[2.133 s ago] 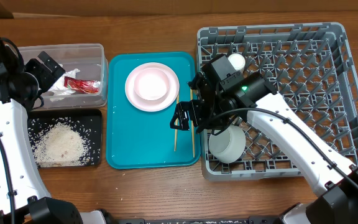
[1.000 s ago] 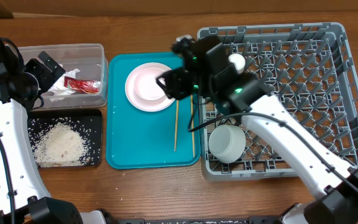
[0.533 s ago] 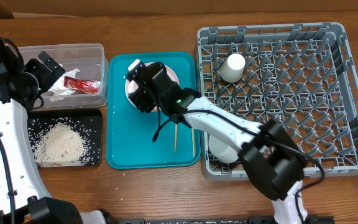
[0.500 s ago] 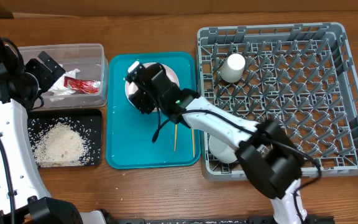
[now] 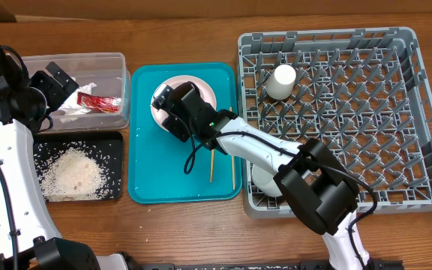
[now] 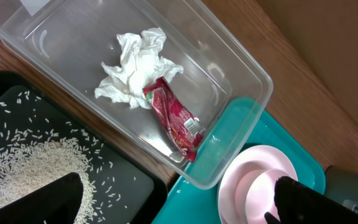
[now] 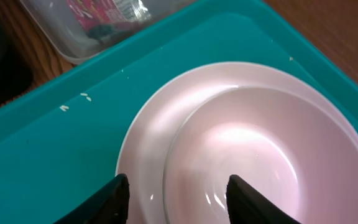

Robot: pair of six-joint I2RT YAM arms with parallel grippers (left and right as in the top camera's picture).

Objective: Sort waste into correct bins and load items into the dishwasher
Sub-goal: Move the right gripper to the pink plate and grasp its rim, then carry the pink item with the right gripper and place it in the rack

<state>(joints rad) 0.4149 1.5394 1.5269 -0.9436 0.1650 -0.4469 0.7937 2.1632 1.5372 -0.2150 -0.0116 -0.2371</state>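
Your right gripper (image 7: 182, 202) hangs, fingers spread and empty, over the pale pink round bowl (image 7: 260, 155) nested on the pale pink round plate (image 7: 145, 149) at the teal plastic tray's (image 7: 48, 143) 12 o'clock. Two thin wooden chopsticks (image 5: 211, 165) lie at its 4 o'clock. Your left gripper (image 6: 178, 186), fingers wide apart, hangs over the clear plastic rectangular tub (image 6: 244, 71) holding the crumpled white tissue (image 6: 132, 68) and red printed wrapper (image 6: 174, 117). The white cup (image 5: 281, 81) stands at the square grey plastic rack's (image 5: 366, 112) 11 o'clock.

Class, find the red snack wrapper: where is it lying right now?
In the left wrist view, the red snack wrapper lies inside the clear tub, touching the crumpled tissue, near the tub's end beside the teal tray.
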